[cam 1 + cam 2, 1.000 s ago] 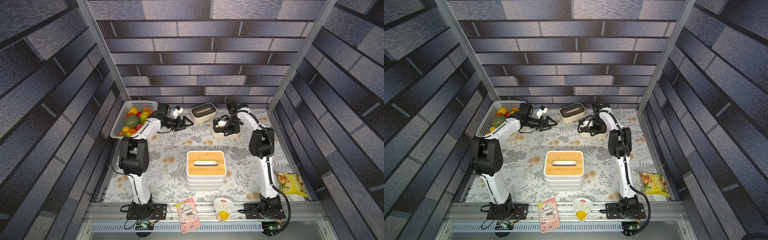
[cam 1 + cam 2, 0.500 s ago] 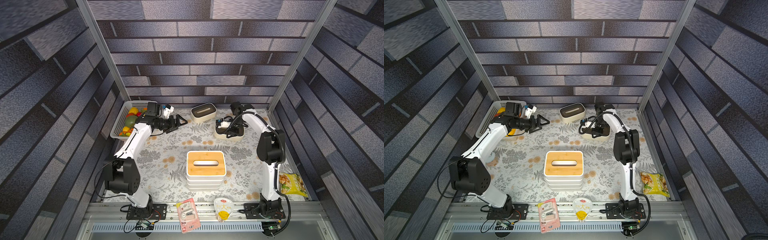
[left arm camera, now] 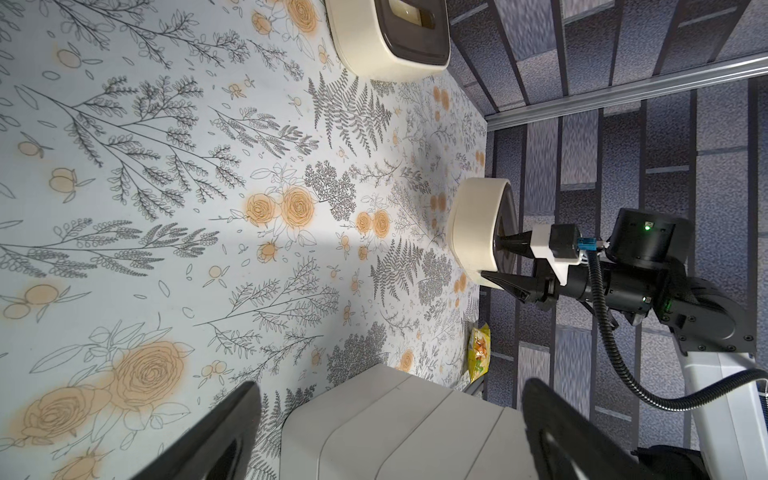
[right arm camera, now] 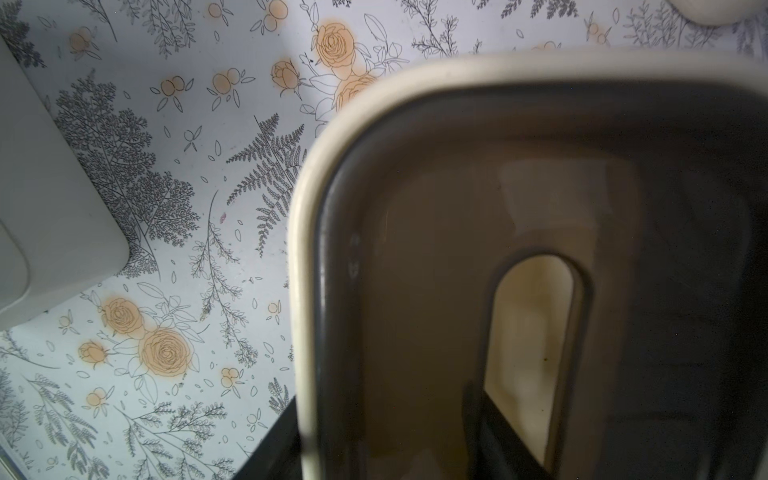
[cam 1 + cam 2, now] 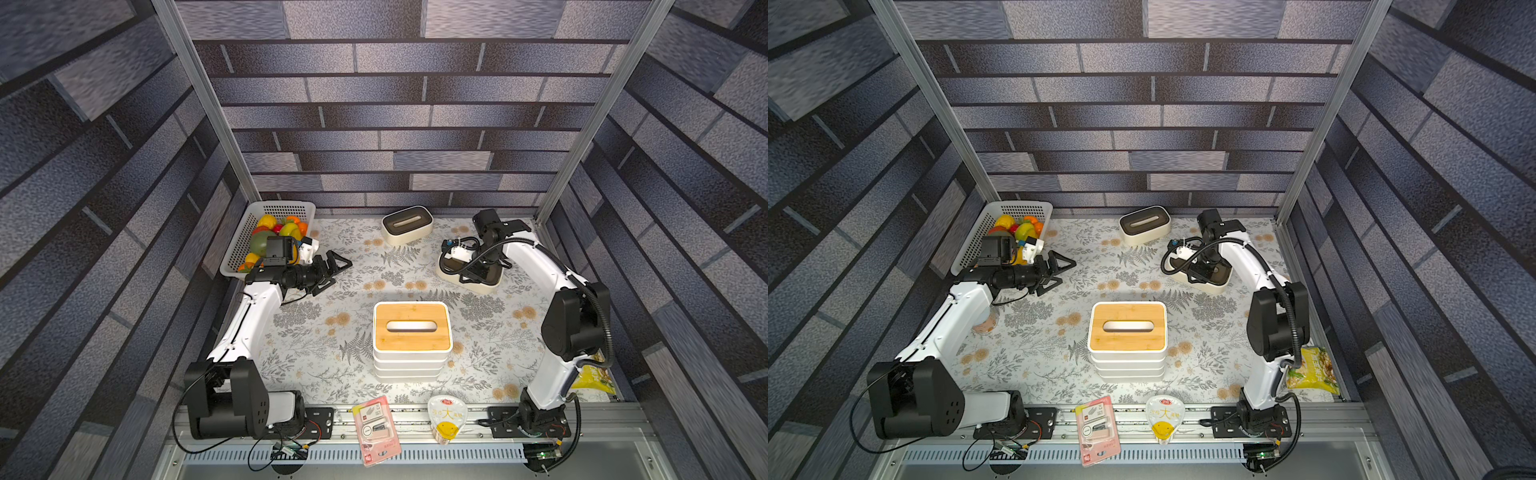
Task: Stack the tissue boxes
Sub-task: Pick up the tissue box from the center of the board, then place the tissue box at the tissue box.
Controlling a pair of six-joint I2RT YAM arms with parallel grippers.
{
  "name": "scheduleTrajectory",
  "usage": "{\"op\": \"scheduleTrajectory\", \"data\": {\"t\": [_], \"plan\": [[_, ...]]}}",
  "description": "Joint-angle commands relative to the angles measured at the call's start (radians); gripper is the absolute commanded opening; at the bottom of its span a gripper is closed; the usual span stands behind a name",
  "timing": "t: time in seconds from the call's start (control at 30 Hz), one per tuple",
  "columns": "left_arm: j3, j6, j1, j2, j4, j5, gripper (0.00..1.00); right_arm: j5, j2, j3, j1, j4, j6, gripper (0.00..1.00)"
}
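In both top views a stack of white tissue boxes (image 5: 409, 365) (image 5: 1127, 365) stands mid-table, topped by a light wood lid (image 5: 411, 328). A cream box with a dark brown lid (image 5: 407, 224) (image 3: 386, 37) sits at the back. My right gripper (image 5: 473, 276) (image 4: 386, 449) is shut on the wall of a second dark-brown-lidded box (image 5: 467, 280) (image 4: 415, 249) (image 3: 473, 228), one finger in its slot and one outside the rim. Whether that box touches the table I cannot tell. My left gripper (image 5: 338, 268) (image 3: 386, 440) hangs open and empty at the left, facing the stack.
A white perforated basket of fruit (image 5: 241, 245) stands at the back left, just behind my left wrist. A pink packet (image 5: 376, 430) and a cup snack (image 5: 446, 417) lie on the front rail. A yellow snack bag (image 5: 590, 376) lies by the right arm's base.
My left arm has pulled back leftward from the back box, gripper still open. My right gripper has carried its dark-lidded box a little nearer and to the right.
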Motion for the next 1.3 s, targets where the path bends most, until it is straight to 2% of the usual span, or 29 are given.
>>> {"op": "scheduleTrajectory", "data": {"t": [0.0, 0.1, 0.17, 0.27, 0.43, 0.63, 1.13, 1.27], "plan": [[-0.044, 0.067, 0.005, -0.105, 0.025, 0.014, 1.0, 0.005, -0.11, -0.018, 0.005, 0.024, 0.097, 0.42], [-0.159, 0.016, 0.035, -0.192, 0.148, 0.073, 1.0, -0.013, -0.177, -0.06, 0.023, 0.022, 0.122, 0.42], [-0.209, 0.005, 0.039, -0.245, 0.195, 0.054, 1.0, 0.016, -0.218, -0.095, 0.032, 0.019, 0.136, 0.42], [-0.229, 0.021, 0.038, -0.298, 0.161, -0.014, 1.0, 0.055, -0.274, -0.135, 0.039, 0.012, 0.155, 0.42], [-0.249, 0.021, 0.042, -0.357, 0.17, -0.041, 1.0, 0.026, -0.384, -0.209, 0.048, 0.045, 0.184, 0.42], [-0.327, -0.086, 0.054, -0.365, 0.319, -0.046, 1.0, 0.031, -0.463, -0.249, 0.082, 0.047, 0.184, 0.43], [-0.338, -0.087, 0.042, -0.364, 0.355, -0.035, 1.0, 0.083, -0.503, -0.154, 0.108, -0.013, 0.171, 0.43], [-0.315, -0.05, 0.005, -0.361, 0.314, -0.029, 1.0, 0.038, -0.491, -0.123, 0.11, -0.053, 0.167, 0.43]]}}
